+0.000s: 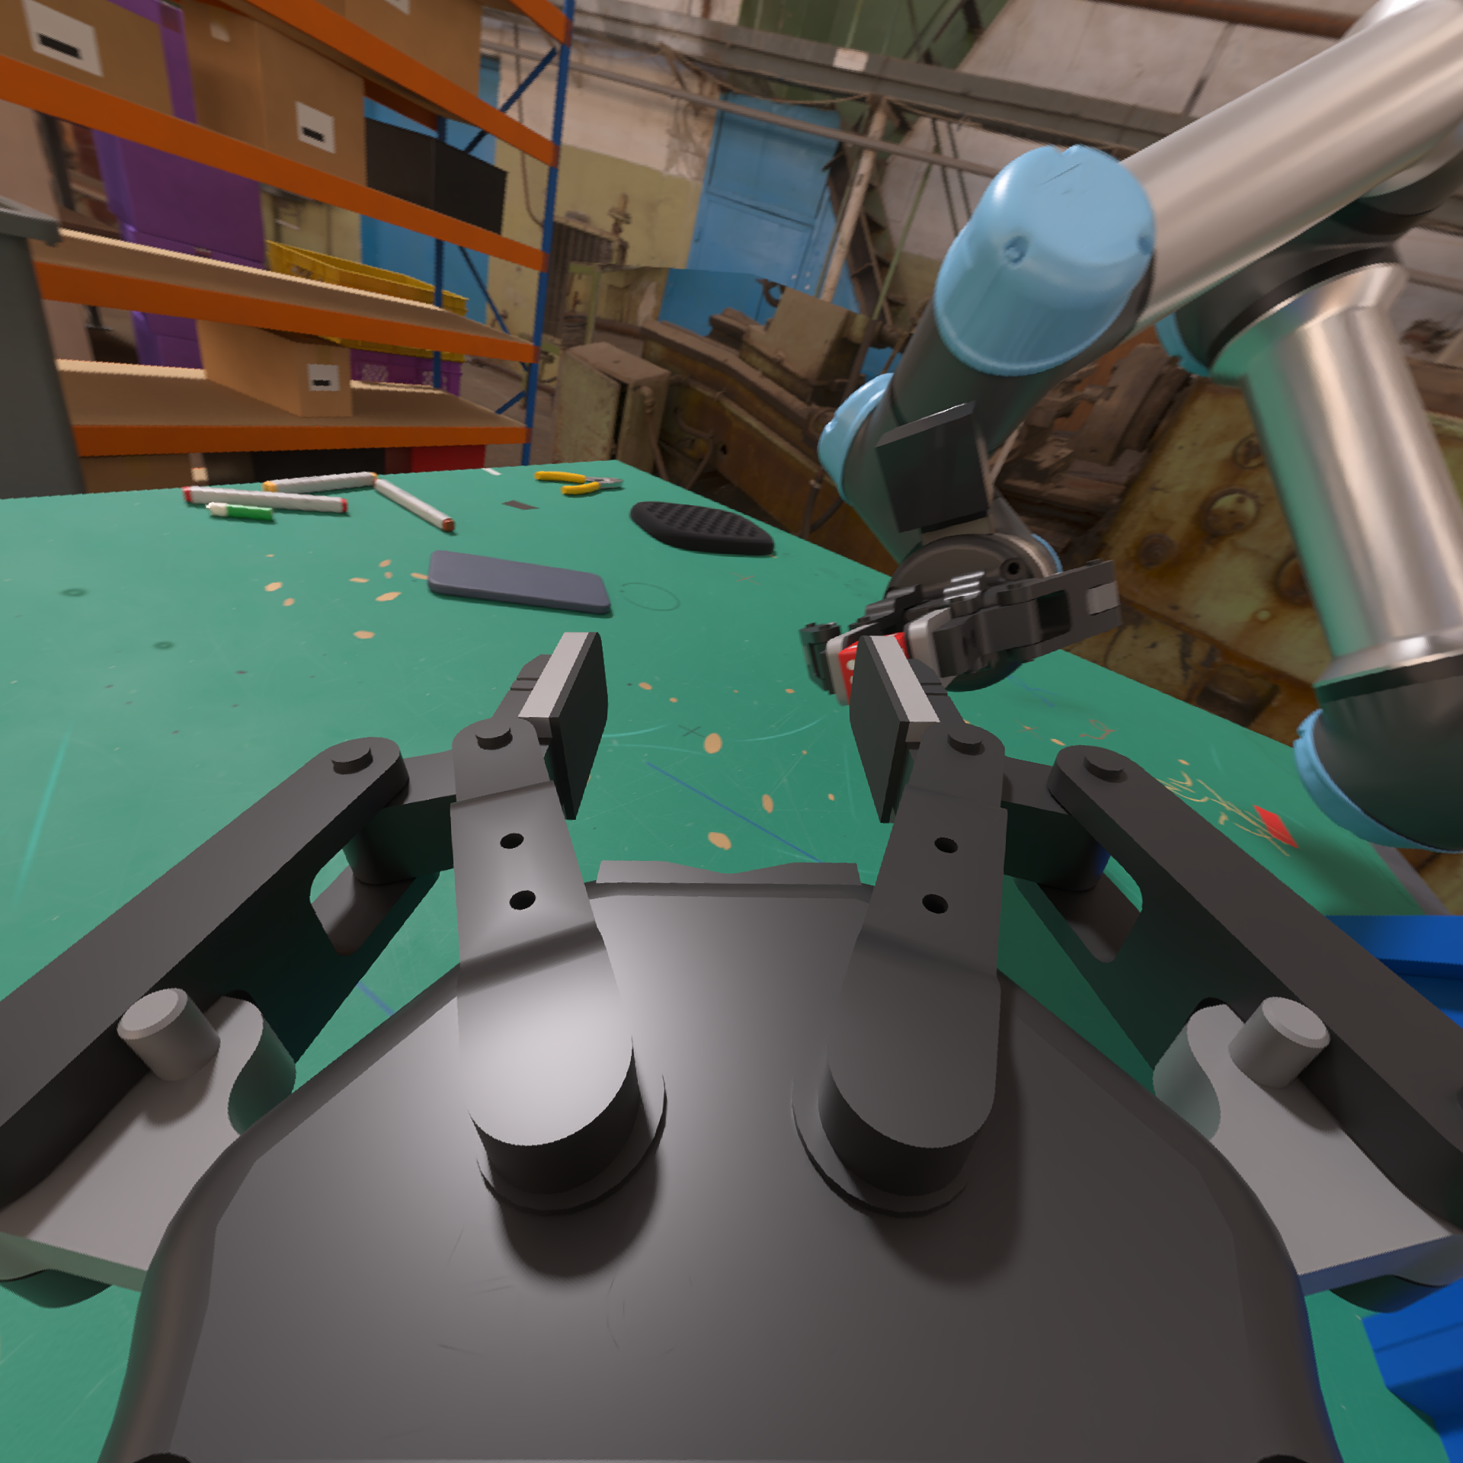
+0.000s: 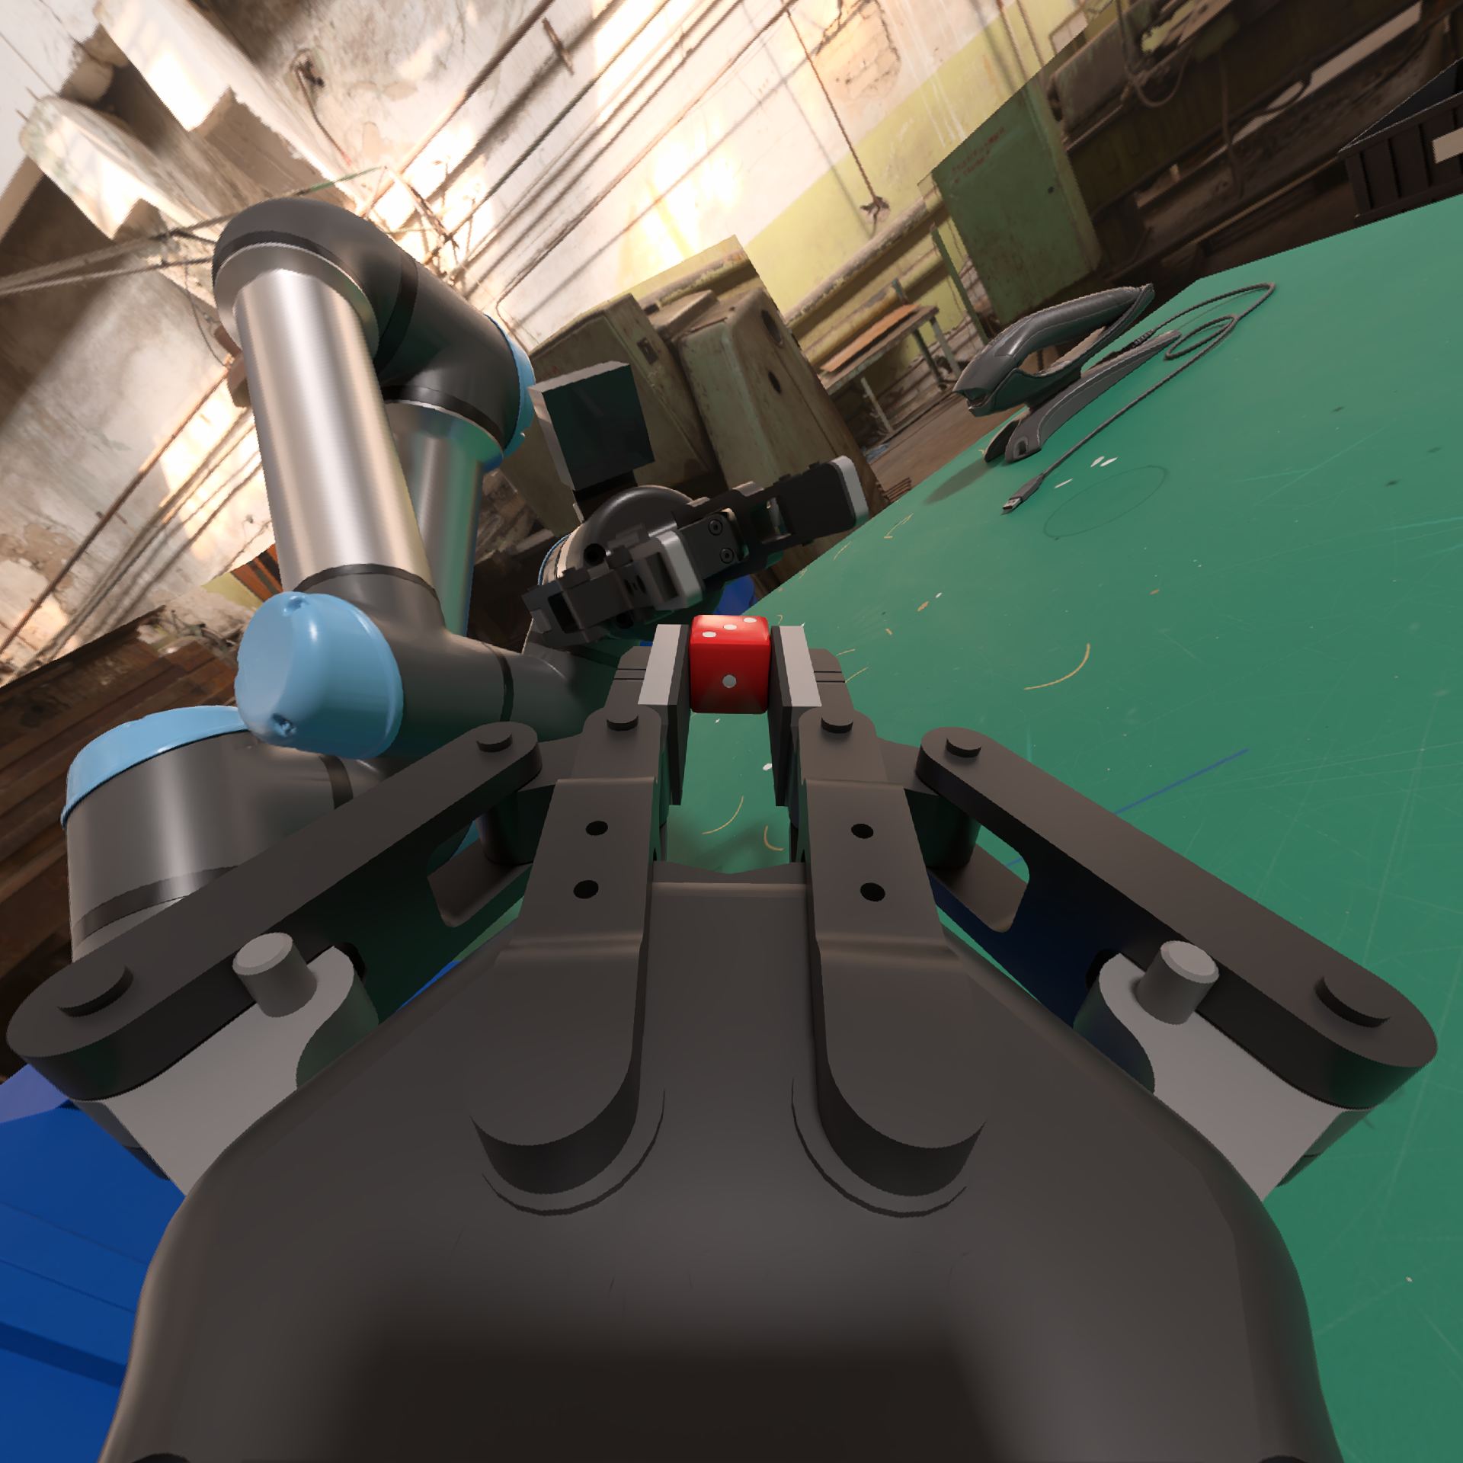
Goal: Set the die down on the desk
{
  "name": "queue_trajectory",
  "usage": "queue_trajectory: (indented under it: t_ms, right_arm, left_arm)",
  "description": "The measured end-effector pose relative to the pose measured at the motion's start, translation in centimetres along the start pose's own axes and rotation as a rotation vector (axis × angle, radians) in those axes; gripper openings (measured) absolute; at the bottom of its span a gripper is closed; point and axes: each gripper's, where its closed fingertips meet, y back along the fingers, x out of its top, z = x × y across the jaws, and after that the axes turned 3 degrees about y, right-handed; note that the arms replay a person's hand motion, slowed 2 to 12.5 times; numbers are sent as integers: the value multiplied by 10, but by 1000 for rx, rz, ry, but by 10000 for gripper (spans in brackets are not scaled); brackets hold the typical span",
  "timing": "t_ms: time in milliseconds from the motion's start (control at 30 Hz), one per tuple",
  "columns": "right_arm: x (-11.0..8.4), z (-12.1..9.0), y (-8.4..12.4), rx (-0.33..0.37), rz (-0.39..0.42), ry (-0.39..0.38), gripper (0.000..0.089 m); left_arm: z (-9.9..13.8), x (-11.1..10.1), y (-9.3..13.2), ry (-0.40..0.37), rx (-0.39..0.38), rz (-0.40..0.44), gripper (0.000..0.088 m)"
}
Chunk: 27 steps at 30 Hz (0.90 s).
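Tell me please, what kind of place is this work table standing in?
Probably a warehouse or old factory hall. Orange-and-blue pallet racking holds cardboard boxes, and rusty old machinery stands behind the green desk, where the right gripper holds a red die.

Both wrist cameras sit low over the green desk (image 1: 198, 712), facing each other's arm.
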Motion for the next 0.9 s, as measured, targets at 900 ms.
queue_trajectory:
  t_ms: [900]
  right_arm:
    - [14,-5,6,-53,2,46,179]
  left_arm:
    - [-34,-56,-13,-85,317,-100,499]
